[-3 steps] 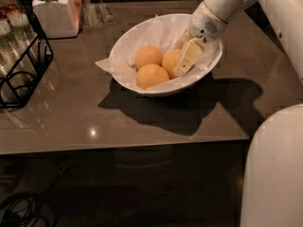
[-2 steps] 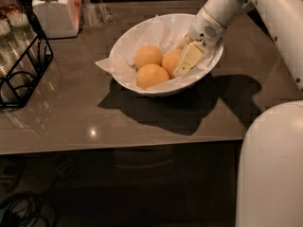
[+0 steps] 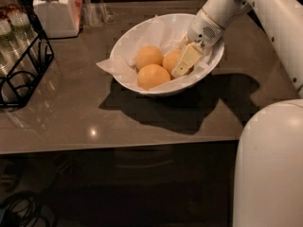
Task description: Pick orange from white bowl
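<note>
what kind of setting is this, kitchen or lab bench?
Likely a kitchenette or break-room counter: smooth grey-brown countertop, square white lidded jar, large glossy white bowl of three pale oranges. The end effector reaches into that bowl, at one orange.

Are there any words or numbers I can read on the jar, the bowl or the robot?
None: no text can be read anywhere.
The jar, the white bowl and the gripper, which is down in the bowl beside an orange, show no words, numbers or signs.
</note>
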Robot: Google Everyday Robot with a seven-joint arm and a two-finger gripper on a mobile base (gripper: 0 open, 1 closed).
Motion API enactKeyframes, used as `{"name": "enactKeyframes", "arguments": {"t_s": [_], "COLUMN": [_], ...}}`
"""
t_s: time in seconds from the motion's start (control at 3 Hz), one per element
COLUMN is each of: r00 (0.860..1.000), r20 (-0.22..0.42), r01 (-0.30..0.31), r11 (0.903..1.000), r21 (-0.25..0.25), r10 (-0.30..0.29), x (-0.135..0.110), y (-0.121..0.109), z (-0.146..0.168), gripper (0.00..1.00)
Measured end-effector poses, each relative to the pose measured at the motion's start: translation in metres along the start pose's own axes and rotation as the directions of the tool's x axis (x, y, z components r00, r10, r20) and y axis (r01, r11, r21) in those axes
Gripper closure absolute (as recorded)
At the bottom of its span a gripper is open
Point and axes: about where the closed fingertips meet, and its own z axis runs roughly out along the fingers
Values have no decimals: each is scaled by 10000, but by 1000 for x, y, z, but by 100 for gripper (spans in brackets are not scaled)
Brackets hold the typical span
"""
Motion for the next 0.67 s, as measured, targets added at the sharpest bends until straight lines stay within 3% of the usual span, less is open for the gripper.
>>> {"name": "enactKeyframes", "arguments": {"t_s": [0.67], "r00": [9993], "r20": [312], "r01": [192], "r11": [9971], "r21": [736], "r10": [-215], "x": [-10], "y": [2], "z": [-19], "gripper": [95]}}
